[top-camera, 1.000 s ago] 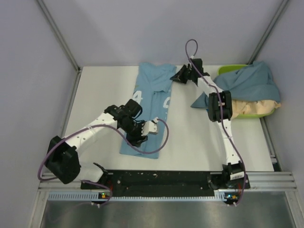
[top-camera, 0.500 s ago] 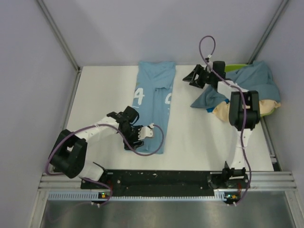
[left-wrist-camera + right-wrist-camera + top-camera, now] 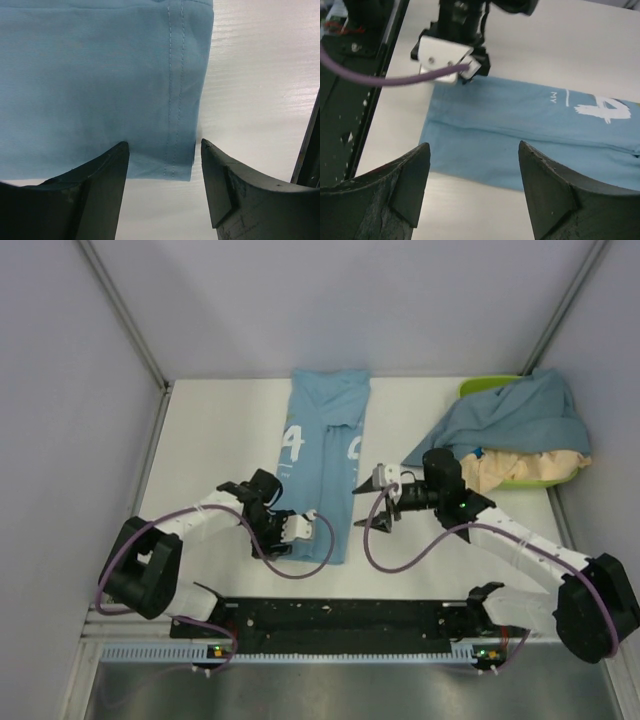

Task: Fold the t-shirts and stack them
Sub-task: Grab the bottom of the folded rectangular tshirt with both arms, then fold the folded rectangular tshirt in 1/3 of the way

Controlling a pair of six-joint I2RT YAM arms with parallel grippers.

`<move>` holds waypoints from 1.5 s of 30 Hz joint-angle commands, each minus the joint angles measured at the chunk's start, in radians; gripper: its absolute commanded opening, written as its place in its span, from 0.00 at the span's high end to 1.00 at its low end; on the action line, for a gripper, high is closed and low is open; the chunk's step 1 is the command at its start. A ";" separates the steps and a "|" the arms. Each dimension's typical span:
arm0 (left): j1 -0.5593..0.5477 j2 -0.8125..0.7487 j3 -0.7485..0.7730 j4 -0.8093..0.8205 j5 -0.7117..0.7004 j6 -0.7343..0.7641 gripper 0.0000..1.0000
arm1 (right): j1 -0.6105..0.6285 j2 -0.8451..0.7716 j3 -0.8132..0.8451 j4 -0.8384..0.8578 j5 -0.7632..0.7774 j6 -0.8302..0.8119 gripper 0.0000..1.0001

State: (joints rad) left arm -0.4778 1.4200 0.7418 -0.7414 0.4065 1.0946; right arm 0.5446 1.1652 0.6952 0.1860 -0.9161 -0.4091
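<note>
The left gripper (image 3: 162,149) is released, with its fingers at the near left corner of the sky-blue t-shirt (image 3: 322,430). The right gripper (image 3: 376,502), also released, hovers just right of this shirt.

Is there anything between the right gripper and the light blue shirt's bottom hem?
Nothing visible. Only bare table lies between the right gripper and the shirt at its near hem corner. The left gripper is at the hem's other corner, out of the way.
</note>
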 commanded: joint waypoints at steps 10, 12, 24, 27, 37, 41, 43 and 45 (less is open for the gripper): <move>0.010 -0.009 -0.087 0.027 0.011 -0.010 1.00 | 0.302 0.206 -0.046 -0.389 0.150 -0.732 0.34; 0.011 -0.039 -0.104 0.025 0.029 -0.012 1.00 | 0.330 0.224 -0.065 -0.321 0.204 -0.729 0.33; 0.011 -0.078 -0.070 -0.065 0.113 -0.070 1.00 | 0.474 0.363 -0.002 -0.473 0.353 -0.835 0.73; -0.001 -0.101 -0.053 -0.172 0.152 -0.059 1.00 | 0.514 0.323 0.003 -0.586 0.407 -0.814 1.00; -0.185 -0.222 0.178 -0.451 0.160 -0.199 1.00 | 0.493 -0.107 0.039 -0.821 0.404 -0.513 1.00; -0.125 -0.233 0.267 -0.324 -0.012 -0.332 1.00 | 0.287 -0.067 0.115 -0.769 0.327 -0.450 1.00; -0.050 -0.173 0.335 -0.291 -0.061 -0.367 1.00 | 0.220 -0.003 0.145 -0.682 0.321 -0.442 1.00; 0.002 -0.081 0.416 -0.302 -0.066 -0.377 1.00 | 0.139 0.087 0.182 -0.561 0.289 -0.404 1.00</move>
State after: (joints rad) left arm -0.5732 1.2201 1.0267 -1.0760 0.4419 0.8124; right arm 0.8047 1.1263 0.7910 -0.5472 -0.5655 -0.9104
